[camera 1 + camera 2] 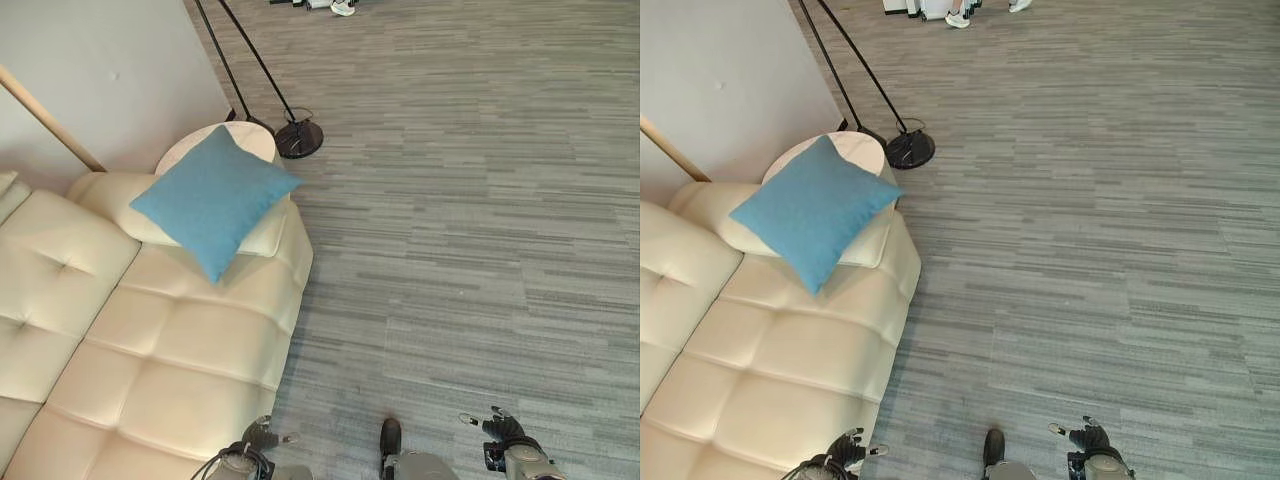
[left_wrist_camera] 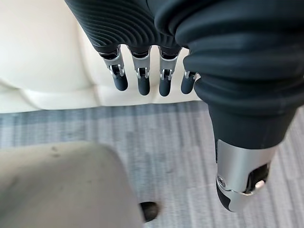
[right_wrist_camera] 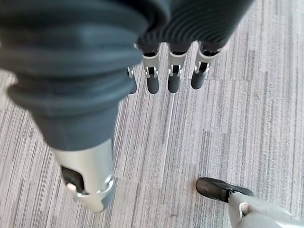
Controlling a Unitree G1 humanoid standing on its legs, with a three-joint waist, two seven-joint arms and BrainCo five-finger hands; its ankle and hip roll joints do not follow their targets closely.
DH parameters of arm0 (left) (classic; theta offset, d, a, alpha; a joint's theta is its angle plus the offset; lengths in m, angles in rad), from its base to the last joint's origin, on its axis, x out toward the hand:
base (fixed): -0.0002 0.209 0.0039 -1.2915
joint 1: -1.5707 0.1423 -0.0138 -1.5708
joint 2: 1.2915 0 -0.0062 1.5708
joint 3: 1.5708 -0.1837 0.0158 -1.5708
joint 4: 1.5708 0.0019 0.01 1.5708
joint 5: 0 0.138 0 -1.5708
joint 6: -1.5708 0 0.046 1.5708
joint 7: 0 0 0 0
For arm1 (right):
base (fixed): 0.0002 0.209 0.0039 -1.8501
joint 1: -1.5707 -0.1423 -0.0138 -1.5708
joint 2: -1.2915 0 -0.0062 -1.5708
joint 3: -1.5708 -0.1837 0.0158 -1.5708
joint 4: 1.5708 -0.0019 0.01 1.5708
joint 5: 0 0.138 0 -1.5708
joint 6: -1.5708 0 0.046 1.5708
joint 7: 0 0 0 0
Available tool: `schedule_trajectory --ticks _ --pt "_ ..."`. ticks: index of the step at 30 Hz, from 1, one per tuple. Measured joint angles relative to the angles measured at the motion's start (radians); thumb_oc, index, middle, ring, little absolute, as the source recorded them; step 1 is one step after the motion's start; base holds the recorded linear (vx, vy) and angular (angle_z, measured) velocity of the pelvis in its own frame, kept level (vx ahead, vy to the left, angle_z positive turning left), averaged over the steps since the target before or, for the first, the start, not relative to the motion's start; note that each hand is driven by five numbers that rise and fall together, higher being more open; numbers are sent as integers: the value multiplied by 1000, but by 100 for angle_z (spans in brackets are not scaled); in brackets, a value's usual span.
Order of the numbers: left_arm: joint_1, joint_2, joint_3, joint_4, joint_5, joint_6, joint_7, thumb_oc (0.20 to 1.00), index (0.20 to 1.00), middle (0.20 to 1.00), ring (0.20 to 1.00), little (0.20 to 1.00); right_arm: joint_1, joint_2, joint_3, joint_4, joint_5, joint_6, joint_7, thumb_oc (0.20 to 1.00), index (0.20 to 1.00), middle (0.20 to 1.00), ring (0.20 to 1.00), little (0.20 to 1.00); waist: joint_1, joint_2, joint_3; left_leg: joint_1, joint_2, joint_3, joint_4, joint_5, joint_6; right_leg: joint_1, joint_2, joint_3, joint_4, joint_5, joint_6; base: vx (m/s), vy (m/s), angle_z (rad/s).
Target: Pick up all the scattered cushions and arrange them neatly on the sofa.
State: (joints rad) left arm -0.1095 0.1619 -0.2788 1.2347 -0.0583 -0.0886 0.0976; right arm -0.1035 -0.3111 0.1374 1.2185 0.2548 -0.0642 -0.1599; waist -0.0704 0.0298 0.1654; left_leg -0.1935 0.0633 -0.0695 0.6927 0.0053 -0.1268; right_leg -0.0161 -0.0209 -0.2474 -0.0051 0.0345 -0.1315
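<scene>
Blue cushion [image 1: 213, 198] propped on sofa [image 1: 170, 360] arm; both hands [image 2: 142, 78] [image 3: 173, 78] relaxed, empty (floor apparently cushion-free). Next: scan around.

The blue cushion [image 1: 214, 198] in the upper left of the frame is matt woven cloth. The cream sofa [image 1: 150, 350] under it looks like smooth, slightly glossy leather (tufted into soft panels). The grey floor [image 1: 470, 200] is rough, streaked carpet. The lamp base [image 1: 299, 139] is dark, faintly shiny metal.
</scene>
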Motion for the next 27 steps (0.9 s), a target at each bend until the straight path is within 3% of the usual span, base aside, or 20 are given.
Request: schedule_trajectory --ticks 2,3,5,6,7,10,11,13,14,16,17,18,19,21,22,23,24,25,26,27 --pt "-9 10 6 -5 0 2 -2 1000 1000 1000 1000 1000 -10 0 12 9 0 0 1 1000 1000 1000 1000 1000 8 -9 2 -92 -31 3 -162 -15 10 37 15 16 -32 -16 3 374 -104 -32" --pt "-8 12 4 3 0 -1 -4 1000 1000 1000 1000 1000 -5 -1 10 20 0 6 0 1000 1000 1000 1000 1000 13 -14 6 -89 -54 2 -336 -15 19 81 20 33 -78 -28 19 393 -75 -24" --pt "-17 11 5 5 0 -4 -9 1000 1000 1000 1000 1000 -22 -5 17 53 -1 5 -1 1000 1000 1000 1000 1000 47 -4 16 -105 -107 0 -668 43 29 114 33 61 -79 -47 44 355 -46 -51" --pt "-7 13 6 4 0 -3 -11 1000 1000 1000 1000 1000 -20 -7 33 69 -2 6 -1 1000 1000 1000 1000 1000 60 21 21 -122 -106 -1 -773 96 23 150 69 78 -80 -70 61 367 -21 -74" --pt "6 13 10 7 -3 -3 -12 1000 1000 1000 1000 1000 -20 -2 44 70 -5 5 -2 1000 1000 1000 1000 1000 82 36 30 -149 -106 4 -778 119 27 183 92 90 -83 -80 34 375 -2 -58" --pt "23 22 17 25 -2 -5 -11 1000 1000 1000 1000 1000 -6 12 46 71 -19 7 -3 1000 1000 1000 1000 1000 111 22 43 -194 -100 96 -772 127 33 258 100 136 -78 -140 31 364 76 -41" --pt "31 31 18 27 -2 -1 -11 1000 1000 1000 1000 1000 -7 13 47 70 -20 6 -4 1000 1000 1000 1000 1000 114 9 47 -182 -96 167 -724 120 64 289 86 144 -78 -162 60 401 125 -62" --pt "65 35 47 34 0 8 -11 1000 1000 1000 1000 1000 15 13 50 73 -23 7 -3 1000 1000 1000 1000 1000 110 2 33 -72 -95 275 -682 88 189 381 68 153 -77 -205 130 437 142 -22" --pt "68 48 46 52 1 11 -11 1000 1000 1000 1000 1000 40 28 48 76 -33 11 0 1000 1000 1000 1000 1000 99 -40 10 -41 -132 284 -673 126 226 399 32 133 -29 -223 160 417 157 20" --pt "70 76 47 56 1 11 -11 1000 1000 1000 1000 1000 40 61 48 91 -40 13 2 1000 1000 1000 1000 1000 105 -80 -38 -10 -157 279 -665 124 245 363 1 117 109 -227 170 305 183 30" --pt "63 95 44 64 1 14 -12 1000 1000 1000 1000 1000 48 89 46 94 -44 7 8 1000 1000 1000 1000 1000 110 -106 -61 28 -192 255 -675 105 292 310 -42 86 253 -290 224 215 191 33" --pt "48 93 44 64 1 14 -12 1000 1000 1000 1000 1000 44 90 46 84 -51 5 13 1000 1000 1000 1000 1000 111 -106 -63 57 -197 240 -687 90 313 256 -50 79 352 -306 254 212 220 34" --pt "32 89 43 59 1 13 -12 1000 1000 1000 1000 1000 38 88 45 61 -59 7 17 1000 1000 1000 1000 1000 117 -81 -51 76 -198 228 -696 106 289 142 -77 74 566 -310 273 187 132 34" --pt "17 82 44 50 1 12 -11 1000 1000 1000 1000 1000 36 84 44 48 -59 8 23 1000 1000 1000 1000 1000 116 -62 -55 112 -217 174 -700 73 271 6 -100 94 737 -298 312 228 135 48" --pt "4 77 44 46 1 16 -11 1000 1000 1000 1000 1000 36 81 36 47 -59 8 23 1000 1000 1000 1000 1000 115 -43 -41 144 -232 137 -699 52 292 -67 -118 105 895 -257 343 131 57 96" --pt "11 70 36 42 1 15 -11 1000 1000 1000 1000 1000 54 77 37 38 -59 10 23 1000 1000 1000 1000 1000 101 -19 -39 175 -245 96 -696 33 290 -118 -137 113 969 -252 318 200 51 97" --pt "14 60 36 30 0 12 -10 1000 1000 1000 1000 1000 71 72 31 34 -60 8 23 1000 1000 1000 1000 1000 104 -7 -36 197 -245 99 -685 31 305 -159 -144 128 975 -256 302 206 -61 86" --pt "30 63 32 26 0 12 -12 1000 1000 1000 1000 1000 69 75 38 34 -57 7 22 1000 1000 1000 1000 1000 105 9 -33 217 -249 76 -685 18 292 -205 -149 142 961 -269 279 266 -91 53" --pt "39 65 20 37 0 17 -10 1000 1000 1000 1000 1000 70 68 27 29 -59 2 23 1000 1000 1000 1000 1000 101 13 -35 224 -247 61 -687 7 274 -244 -155 139 917 -270 280 251 -123 52" --pt "38 62 4 44 0 22 -10 1000 1000 1000 1000 1000 69 54 27 30 -58 5 23 1000 1000 1000 1000 1000 97 29 -30 232 -243 6 -685 -2 263 -260 -143 112 776 -276 239 194 -124 95"
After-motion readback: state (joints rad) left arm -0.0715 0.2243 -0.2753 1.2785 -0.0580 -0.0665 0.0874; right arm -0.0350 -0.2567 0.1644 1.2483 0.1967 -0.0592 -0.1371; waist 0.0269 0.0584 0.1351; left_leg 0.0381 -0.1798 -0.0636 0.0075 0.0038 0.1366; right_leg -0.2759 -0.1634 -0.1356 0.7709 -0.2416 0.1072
